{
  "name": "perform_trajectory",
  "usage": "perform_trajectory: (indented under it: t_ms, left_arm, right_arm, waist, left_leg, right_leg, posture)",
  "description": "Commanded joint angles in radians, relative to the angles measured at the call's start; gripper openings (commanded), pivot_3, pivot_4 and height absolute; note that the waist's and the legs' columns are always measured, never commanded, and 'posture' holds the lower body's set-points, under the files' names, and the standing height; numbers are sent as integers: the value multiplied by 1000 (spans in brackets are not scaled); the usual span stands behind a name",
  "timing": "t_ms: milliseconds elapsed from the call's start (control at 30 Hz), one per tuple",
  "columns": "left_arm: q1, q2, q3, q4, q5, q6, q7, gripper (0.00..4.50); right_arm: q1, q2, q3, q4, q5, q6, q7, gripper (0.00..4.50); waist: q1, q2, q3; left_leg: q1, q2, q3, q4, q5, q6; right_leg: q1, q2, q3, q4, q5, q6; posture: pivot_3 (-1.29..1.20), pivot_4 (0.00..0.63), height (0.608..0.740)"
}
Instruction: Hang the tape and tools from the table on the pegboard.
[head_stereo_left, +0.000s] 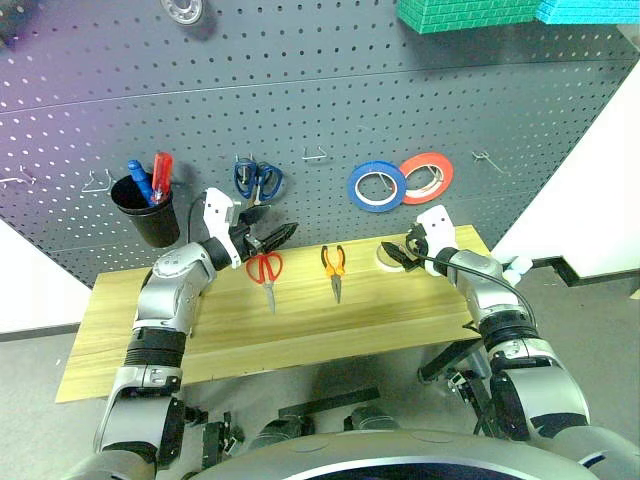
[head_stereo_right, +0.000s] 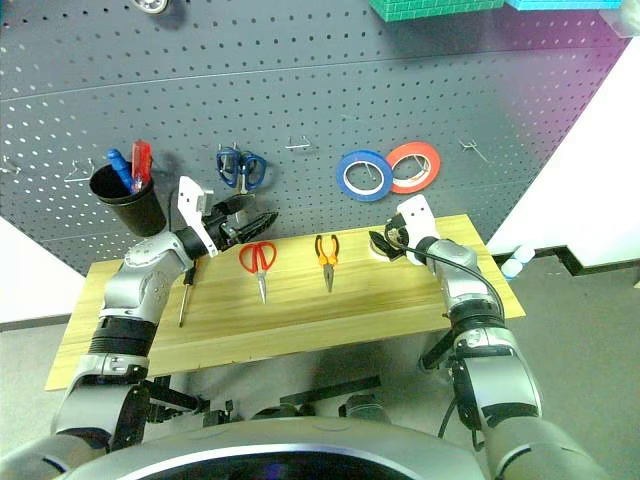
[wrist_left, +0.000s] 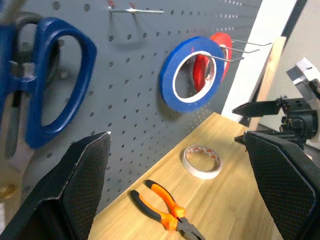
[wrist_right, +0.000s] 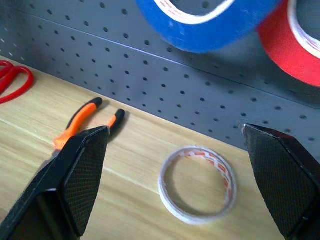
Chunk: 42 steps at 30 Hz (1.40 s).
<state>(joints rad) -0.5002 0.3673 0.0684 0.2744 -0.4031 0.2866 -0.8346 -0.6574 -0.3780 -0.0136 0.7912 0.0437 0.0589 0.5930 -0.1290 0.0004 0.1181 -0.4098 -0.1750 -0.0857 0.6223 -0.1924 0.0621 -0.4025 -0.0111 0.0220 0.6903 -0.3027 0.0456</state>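
right gripper (wrist_right: 175, 145) open, just before tape (wrist_right: 197, 183) on table (wrist_right: 125, 200)

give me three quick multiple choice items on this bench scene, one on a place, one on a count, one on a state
1. Where does the cream tape lie?
A. on the table
B. on a pegboard hook
C. in the black cup

2. How many tape rolls hang on the pegboard?
A. one
B. two
C. four

3. How do the right gripper jaws stand?
A. shut on the tape
B. shut on the pliers
C. open, holding nothing

Answers:
1 A, the ring lies flat on the wood near the board.
2 B, the blue roll and the red roll hang side by side.
3 C, its fingers stand wide apart above the tape.
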Motion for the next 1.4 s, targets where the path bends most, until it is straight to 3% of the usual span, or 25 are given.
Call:
perform_trajectory:
  t_ms: [33,300,867,1400]
  left_arm:
    - [31,53,-5,-102,-15,44,-44,4454]
    - [101,129,-1,-221,-25,130,-62,4454]
    - [112,78,-7,-225,5,89,20,4454]
    - [175,78,-9,-325,-9,147,71,4454]
  right_arm:
    - [-27,-14,-6,4,5,0,22,4500]
    - [-49,6,6,44,2,-2,45,4500]
    - [-83,-1,10,121,-17,-8,32,4500]
    - [-105,-5,18,209,-57,-3,9,4500]
  waist:
    - [0,0,0]
    - [27,4,7]
    - [85,5,29]
    - [85,-4,117]
  left_leg:
    - [0,0,0,0,-1,1]
    - [0,0,0,0,-1,2]
    - [0,0,0,-2,-2,2]
    - [-4,1,0,-8,-1,4]
  right_leg:
    - [0,0,0,0,0,0]
    - [-1,0,0,0,0,0]
    - [-2,0,0,-2,0,0]
    - [-3,-1,1,-5,0,-1]
  posture:
    - [-135,121,740]
    - [-91,163,740]
    - [-74,195,740]
    - [-40,304,740]
